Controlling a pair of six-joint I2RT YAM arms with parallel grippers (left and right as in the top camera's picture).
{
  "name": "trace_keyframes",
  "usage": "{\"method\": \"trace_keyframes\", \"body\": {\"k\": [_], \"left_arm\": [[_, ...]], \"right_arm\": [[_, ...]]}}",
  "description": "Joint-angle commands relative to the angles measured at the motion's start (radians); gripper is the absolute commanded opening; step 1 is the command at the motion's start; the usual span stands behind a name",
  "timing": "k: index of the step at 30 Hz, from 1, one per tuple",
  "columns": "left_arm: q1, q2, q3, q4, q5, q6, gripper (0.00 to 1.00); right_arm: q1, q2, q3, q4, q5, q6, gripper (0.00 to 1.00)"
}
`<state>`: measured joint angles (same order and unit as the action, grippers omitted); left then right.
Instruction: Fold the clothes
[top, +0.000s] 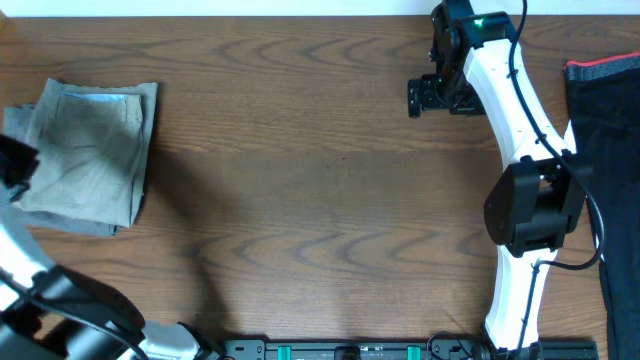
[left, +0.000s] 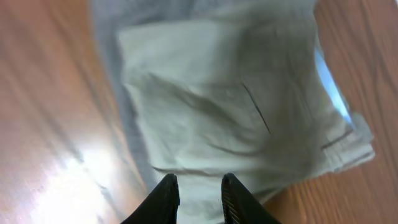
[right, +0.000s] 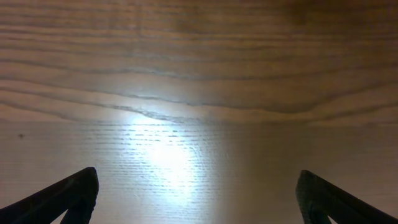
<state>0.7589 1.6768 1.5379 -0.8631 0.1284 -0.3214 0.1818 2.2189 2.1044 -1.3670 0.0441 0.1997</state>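
Black fingers (left: 168, 193) of the left gripper (left: 198, 182) fill the bottom of the left wrist view. They stand slightly parted with nothing between them, just over the near edge of the folded khaki shorts (left: 249, 106). That view is blurred. Seen from overhead, the shorts (top: 90, 150) lie in a rough square at the far left of the wooden table (top: 300, 200). The right gripper (top: 430, 95) hangs over bare wood near the back edge, its jaws spread wide and empty (right: 198, 174). A dark garment (top: 605, 150) with a reddish band lies along the right edge.
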Motion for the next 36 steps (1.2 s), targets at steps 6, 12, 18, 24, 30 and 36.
{"method": "trace_keyframes", "body": {"k": [6,12,18,24,30,36], "left_arm": [[-0.100,0.166,-0.111,0.085,0.025,-0.006,0.27],[-0.097,0.284,-0.117,0.039,0.013,-0.005,0.27],[-0.083,0.338,-0.117,-0.060,0.014,-0.006,0.22],[-0.084,0.287,-0.117,-0.124,0.014,-0.006,0.15],[-0.086,0.182,-0.117,-0.093,0.023,-0.010,0.15],[-0.087,0.109,-0.117,0.197,0.227,-0.010,0.15]], "right_arm": [[-0.005,-0.003,0.014,-0.002,-0.064,-0.014,0.99],[-0.005,-0.003,0.014,-0.008,-0.063,-0.014,0.99],[-0.005,-0.003,0.014,-0.002,-0.063,-0.014,0.99],[-0.005,-0.003,0.014,0.022,-0.063,-0.014,0.99],[-0.005,-0.003,0.014,0.025,-0.063,-0.014,0.99],[-0.005,-0.003,0.014,0.029,-0.064,-0.014,0.99]]}}
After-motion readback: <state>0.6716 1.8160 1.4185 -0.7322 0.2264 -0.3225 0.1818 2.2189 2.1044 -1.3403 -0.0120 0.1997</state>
